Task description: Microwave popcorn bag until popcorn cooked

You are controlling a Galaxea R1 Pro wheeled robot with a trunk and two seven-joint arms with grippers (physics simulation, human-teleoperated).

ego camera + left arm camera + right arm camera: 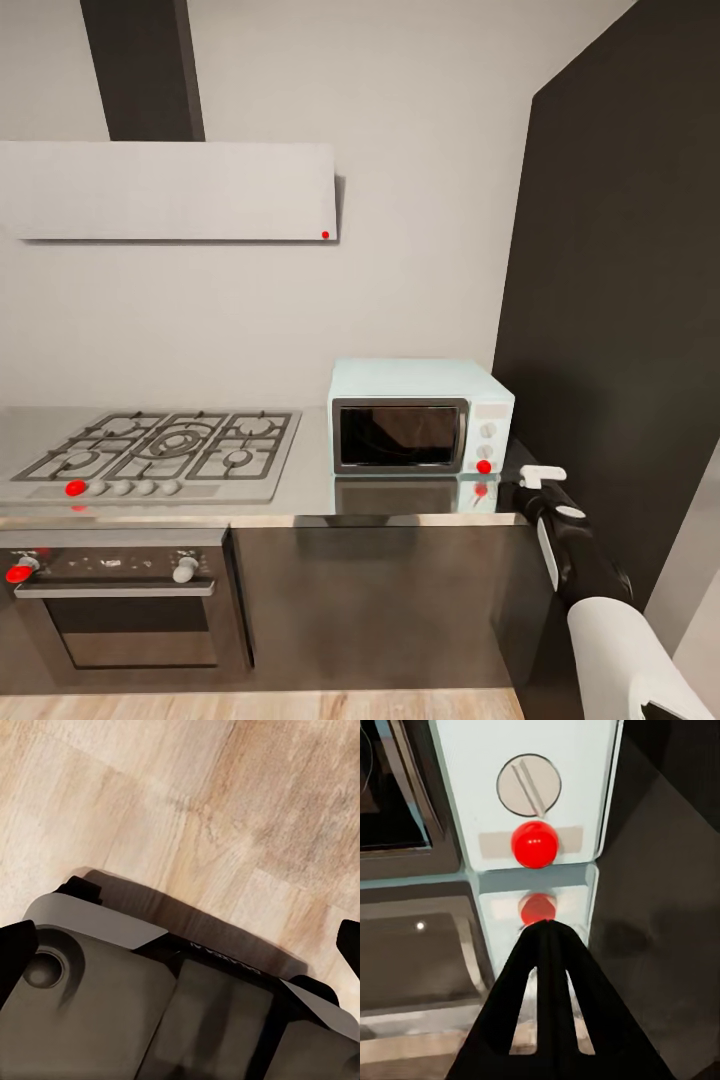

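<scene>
Right now the small pale mint-blue box microwave (420, 415) sits on the long shiny grey tabletop (310, 470), at about 3 o'clock from the grey gas hob with black grates (160, 445). Its dark glass door (398, 435) is closed. On the side panel are two round white knobs and a red dot (484, 466) below them. The shiny top shows a mirror picture of the door and the red dot.

The right arm, black and white, reaches up from the lower right of the head view. The right fingers (544, 934) are pressed together with no gap at the tips, and they hold nothing. They point at the tabletop just in front of the red dot, close to the microwave's front corner. In the right wrist view the round white knob (529, 785) sits right above the red dot.

The left fingers (15, 949) are dark shapes at the two far edges of the left wrist view, spread wide apart and holding nothing. Past them are the robot's grey base (112, 1012) and the light wooden floor (225, 802).

Under the hob is a black built-in oven (120, 605). A flat grey hood (170, 190) hangs on the wall above.
</scene>
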